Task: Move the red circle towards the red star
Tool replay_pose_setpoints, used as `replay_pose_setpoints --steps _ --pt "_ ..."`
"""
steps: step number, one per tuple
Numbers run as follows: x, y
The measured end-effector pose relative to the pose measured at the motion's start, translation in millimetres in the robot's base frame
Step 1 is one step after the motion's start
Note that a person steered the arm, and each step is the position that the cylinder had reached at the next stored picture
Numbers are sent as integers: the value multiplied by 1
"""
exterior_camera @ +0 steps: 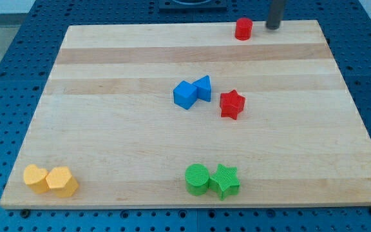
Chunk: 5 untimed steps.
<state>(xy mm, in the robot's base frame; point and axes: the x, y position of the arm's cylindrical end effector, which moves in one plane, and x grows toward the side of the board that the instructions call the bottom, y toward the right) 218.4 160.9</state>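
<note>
The red circle [243, 29] stands near the top edge of the wooden board, right of centre. The red star [232, 104] lies near the board's middle, well below the circle. My tip [273, 27] is at the board's top edge, just to the right of the red circle, with a small gap between them.
A blue cube [185, 95] and a blue triangle [203, 87] touch each other just left of the red star. A green circle [197, 178] and green star [225, 180] sit at the bottom centre. A yellow heart [35, 177] and yellow hexagon [62, 181] sit at the bottom left.
</note>
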Motion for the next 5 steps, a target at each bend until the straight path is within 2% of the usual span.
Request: replay_pose_setpoints --steps 1,2,3,4,5 --pt "36 -36" --pt "31 -32" --pt "-8 -22" --pt "-27 -28" --pt "-15 -70"
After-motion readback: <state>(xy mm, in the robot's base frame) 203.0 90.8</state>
